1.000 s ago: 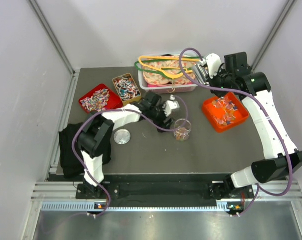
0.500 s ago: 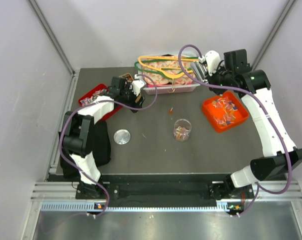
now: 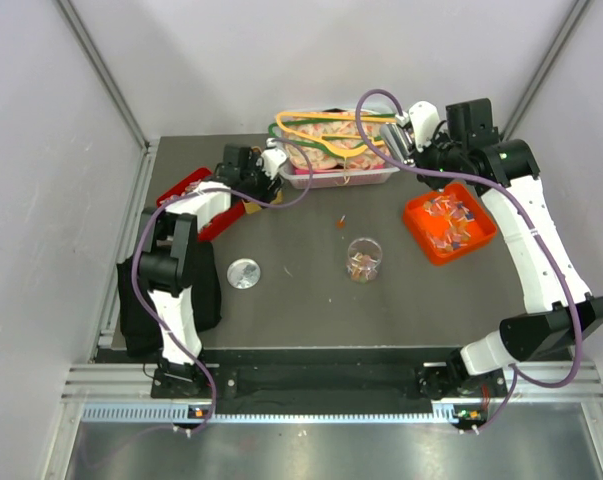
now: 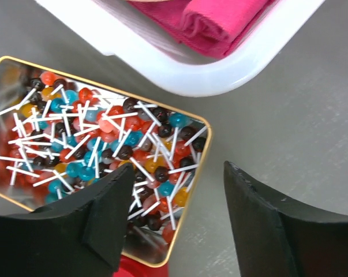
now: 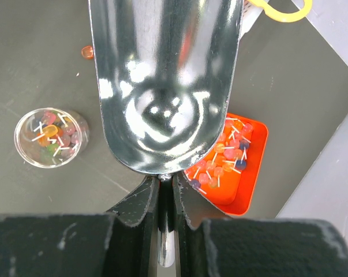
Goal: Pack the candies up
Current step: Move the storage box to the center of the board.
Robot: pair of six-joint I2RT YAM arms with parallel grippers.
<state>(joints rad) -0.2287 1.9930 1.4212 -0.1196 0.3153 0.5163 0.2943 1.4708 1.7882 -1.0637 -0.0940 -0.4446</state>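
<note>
Right now my left hand (image 4: 174, 173) is spread wide, nothing btwn the fingers (image 4: 104, 202). It hangs over the gold-rimmed tin (image 4: 153, 249), which sits upper left in the top view. The candies (image 4: 98, 138) fill that tin: red, blue, orange & dark heads on white sticks, all jumbled. In the wrist view one finger sits over the tin's lower right part, the other over bare worktop (image 4: 300, 115) just beside it. Prob. not touching the heap, but I can't tell for sure from this angle. Just past the tin is a white bin (image 4: 220, 81) w/ pink cloth (image 4: 220, 17) inside.

My right hand (image 5: 165, 190) is pressed together on the handle of the metal scoop (image 5: 168, 86), upper right in the top view, near the bin's right end. The scoop's bowl faces the wrist cam. Below it is the orange tray (image 5: 250, 184) w/ more candies.

A clear cup (image 5: 17, 137) near mid-worktop holds a few. One stray sweet (image 5: 88, 52) lies btwn cup & bin. A round metal lid (image 3: 244, 273) lies left of the cup, well apart. A red tray (image 3: 179, 188) is mostly hidden under my left arm. Yellow & green hangers (image 3: 316, 128) lie across the bin. A black cloth (image 3: 131, 300) lies at the left edge.
</note>
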